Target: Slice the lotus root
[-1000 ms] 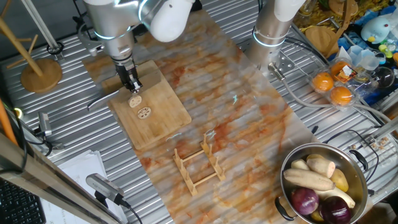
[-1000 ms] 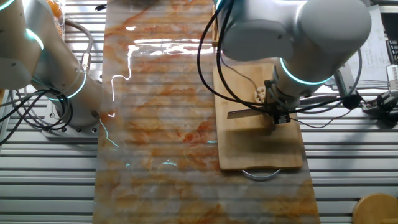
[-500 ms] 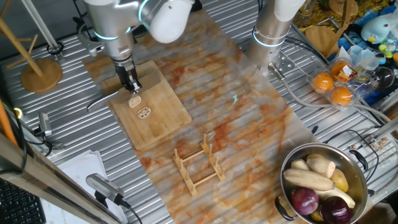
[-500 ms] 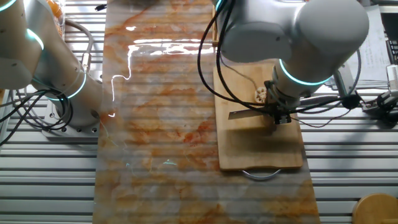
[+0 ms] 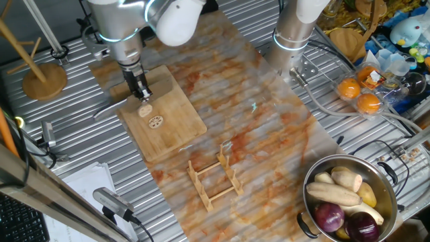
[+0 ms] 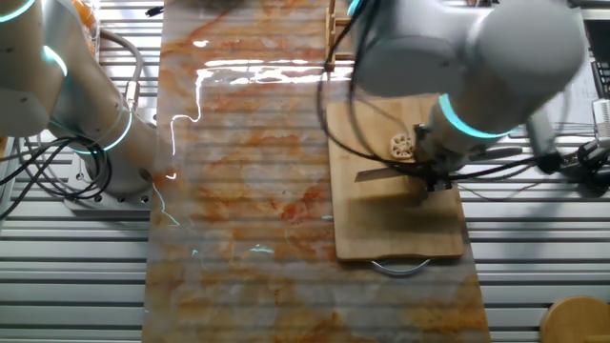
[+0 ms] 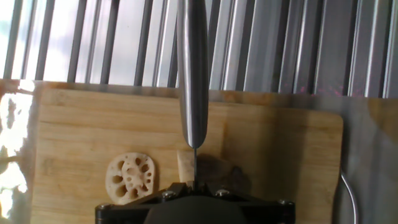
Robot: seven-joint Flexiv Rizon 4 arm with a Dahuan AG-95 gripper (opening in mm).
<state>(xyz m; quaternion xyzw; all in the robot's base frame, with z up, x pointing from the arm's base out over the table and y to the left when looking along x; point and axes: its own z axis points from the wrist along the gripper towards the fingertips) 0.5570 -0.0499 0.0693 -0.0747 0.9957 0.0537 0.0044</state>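
One lotus root (image 7: 185, 167) slice (image 7: 129, 177) lies beside the knife (image 7: 192, 74), gripped by claw (image 5: 141, 91).

lotus root (image 7: 185, 167) on cutting board (image 7: 280, 162), knife (image 7: 192, 68) above.

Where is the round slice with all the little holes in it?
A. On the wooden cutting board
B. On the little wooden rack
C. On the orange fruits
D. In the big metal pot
A. The holey lotus root slice lies flat on the wooden cutting board, close to the gripper holding the knife; the hand view shows it there too.
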